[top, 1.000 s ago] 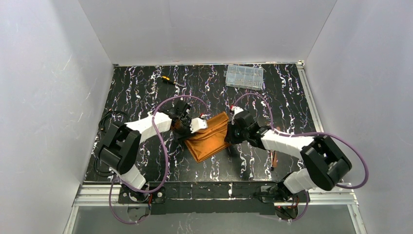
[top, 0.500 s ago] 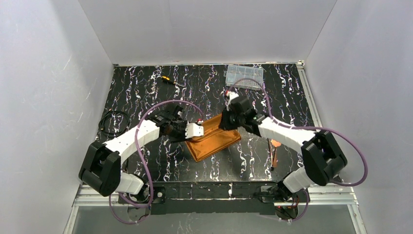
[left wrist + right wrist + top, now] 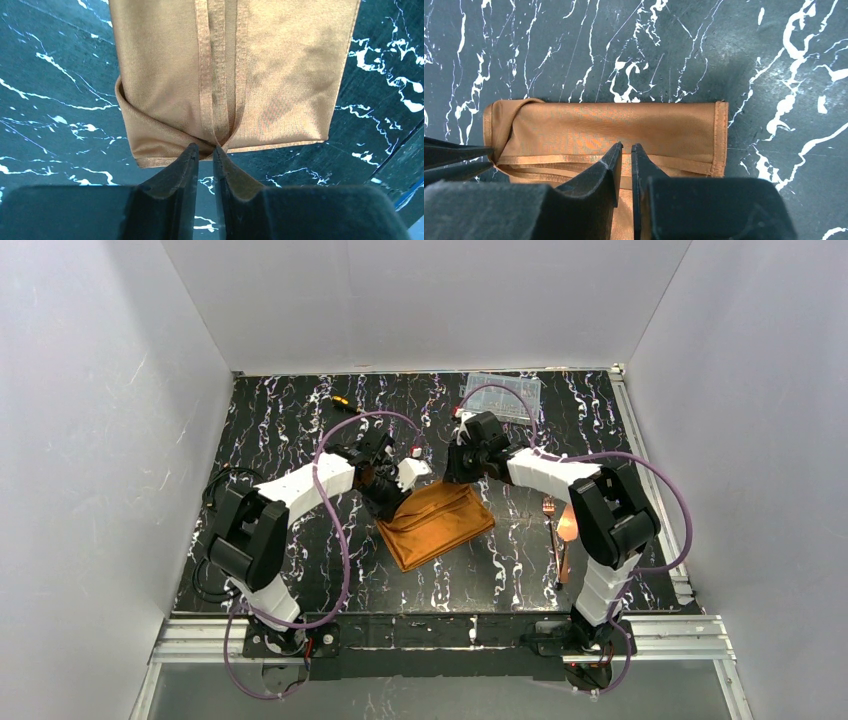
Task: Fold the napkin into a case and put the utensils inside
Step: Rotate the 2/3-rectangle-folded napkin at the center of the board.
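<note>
My left end effector [image 3: 205,148] is pressed together on the doubled hem at the near short edge of the folded napkin [image 3: 280,75]. The napkin lies flat on the desk [image 3: 55,100]. My right end effector [image 3: 625,146] hovers over the hemmed flap along one long side. The utensils [image 3: 553,523] lie to the right of my right end effector, well apart from the cloth.

One folded napkin [image 3: 437,524] lies mid-desk [image 3: 280,420]. To its right lie at least two copper utensils [image 3: 549,508], one a fork; the exact count is unclear. At the far edge are one screwdriver [image 3: 343,400] and one clear box [image 3: 505,390].
</note>
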Controlling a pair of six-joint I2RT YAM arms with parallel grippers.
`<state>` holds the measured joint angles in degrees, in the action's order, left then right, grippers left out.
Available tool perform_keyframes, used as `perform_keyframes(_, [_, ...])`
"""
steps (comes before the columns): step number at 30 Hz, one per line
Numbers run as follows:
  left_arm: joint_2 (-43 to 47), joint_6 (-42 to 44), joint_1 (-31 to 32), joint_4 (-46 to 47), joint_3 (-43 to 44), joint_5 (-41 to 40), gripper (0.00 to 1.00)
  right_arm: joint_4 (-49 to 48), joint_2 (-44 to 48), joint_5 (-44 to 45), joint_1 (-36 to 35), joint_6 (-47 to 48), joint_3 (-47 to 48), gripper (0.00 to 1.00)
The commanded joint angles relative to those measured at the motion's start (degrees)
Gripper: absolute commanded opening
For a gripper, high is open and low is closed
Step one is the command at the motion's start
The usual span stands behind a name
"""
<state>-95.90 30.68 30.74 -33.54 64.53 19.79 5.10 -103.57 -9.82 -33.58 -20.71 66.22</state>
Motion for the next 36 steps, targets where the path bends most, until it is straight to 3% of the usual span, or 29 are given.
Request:
perform_keyframes(1, [0.74, -8.08, -0.24, -0.02, 0.12, -1.25, 0.15, -2.15, -0.24, -2.03, 0.06, 0.63, -0.02, 0.21])
perform_keyframes(7, [2.84, -5.23, 0.08, 1.18, -4.96, 0.65, 0.16, -3.08, -0.34, -2.13, 0.24, 0.48, -2.44, 0.20])
perform_keyframes(17, [2.46, -0.54, 0.63, 5.86, -10.38, -4.24, 0.16, -2.89, 2.00, -2.04, 0.24, 0.00, -5.60, 0.19])
perform_keyframes(25, [2.46, 3.81, 1.33, 8.07, -12.95, -7.09, 0.16, 0.28, 3.27, -2.23, 0.60, 1.64, -0.68, 0.19])
perform_keyframes(30, [2.72, 8.80, 1.39, 7.82, -13.69, -10.48, 0.16, 1.03, -0.67, -3.51, 0.66, 2.35, 3.16, 0.20])
perform_keyframes(36, [5.60, 12.62, 1.19, 7.25, -13.63, -12.92, 0.15, 0.53, -2.71, 0.68, 0.76, 4.73, 0.55, 0.18])
